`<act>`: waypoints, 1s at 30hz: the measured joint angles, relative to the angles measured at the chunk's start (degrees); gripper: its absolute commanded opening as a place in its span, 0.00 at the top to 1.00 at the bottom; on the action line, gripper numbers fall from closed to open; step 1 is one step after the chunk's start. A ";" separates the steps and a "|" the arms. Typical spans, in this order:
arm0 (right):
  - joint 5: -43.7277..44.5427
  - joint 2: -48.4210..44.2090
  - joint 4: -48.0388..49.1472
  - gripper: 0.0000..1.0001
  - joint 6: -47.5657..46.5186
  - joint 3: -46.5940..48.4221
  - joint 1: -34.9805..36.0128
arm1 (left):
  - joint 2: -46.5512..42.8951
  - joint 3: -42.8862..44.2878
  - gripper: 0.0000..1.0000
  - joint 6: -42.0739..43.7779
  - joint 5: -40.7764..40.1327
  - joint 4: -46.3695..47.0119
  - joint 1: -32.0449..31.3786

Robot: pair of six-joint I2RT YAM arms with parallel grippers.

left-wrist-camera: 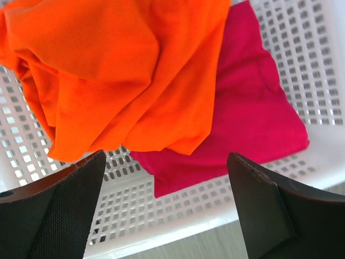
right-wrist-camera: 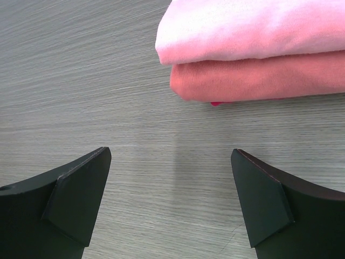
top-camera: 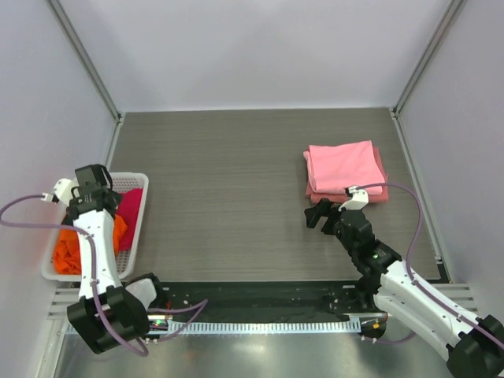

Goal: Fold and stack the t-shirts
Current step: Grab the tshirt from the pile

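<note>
Step in hand, I reckon: fetching the nxt shirt from the basket. My L gripper (left-wrist-camera: 166, 157) hangs over the white basket (left-wrist-camera: 161, 216) at the left edge of the bench (top-camera: 228, 181), jaws spread wide, nothing in them. Below it the orange shirt (left-wrist-camera: 124, 70) lies crumpled, overlapping the magenta shirt (left-wrist-camera: 242, 118); both unfolded, both inside the basket. My R gripper (right-wrist-camera: 171, 152) is released too & empty, low over bare bench just near of the folded stack (top-camera: 342, 167) at far right: light pink shirt (right-wrist-camera: 242, 27) on a salmon-pink one (right-wrist-camera: 259, 81). Approx half done, by my guess. Nxt move calls for: drop L onto a raised fold of the orange, as it's on top, pinch cloth not lattice, lift clear of the rim, carry to mid-bench. R ready for a second corner.
</note>
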 measured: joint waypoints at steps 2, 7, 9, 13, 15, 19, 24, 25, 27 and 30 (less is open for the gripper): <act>-0.20 0.00 -0.02 0.00 0.11 0.00 0.00 | 1.33 0.00 0.08 -2.93 0.83 -0.26 2.25; -0.74 0.02 -0.02 0.00 0.11 -0.04 0.00 | 10.12 -0.39 0.11 -8.61 3.76 -0.44 4.87; -0.85 0.02 -0.02 0.00 0.09 -0.04 0.00 | 15.37 -0.92 0.11 -10.80 4.79 -0.39 5.44; -1.05 0.04 -0.02 0.00 0.09 -0.04 0.02 | 22.88 -3.23 0.43 -15.19 5.66 -0.20 6.49; -1.07 0.04 -0.02 0.00 0.09 -0.04 0.02 | 23.91 -4.17 0.78 -16.76 6.34 0.39 7.21; -1.05 0.22 0.02 0.00 0.07 -0.04 0.02 | 20.59 -5.57 0.90 -17.57 7.52 0.98 7.91; -1.42 2.71 0.42 0.03 -0.46 -0.04 0.00 | 6.71 -5.92 0.95 -16.02 9.77 0.68 7.93; -1.86 3.56 1.03 0.05 -0.76 -0.04 0.02 | 2.89 -5.86 0.95 -15.74 10.23 0.59 7.93; -2.67 6.69 1.90 0.10 -1.49 0.44 0.02 | -5.03 -5.60 0.93 -15.19 10.97 0.39 7.93; -3.61 14.34 0.72 0.22 -2.82 5.01 0.02 | -16.33 -3.78 0.91 -14.19 12.22 -0.11 7.93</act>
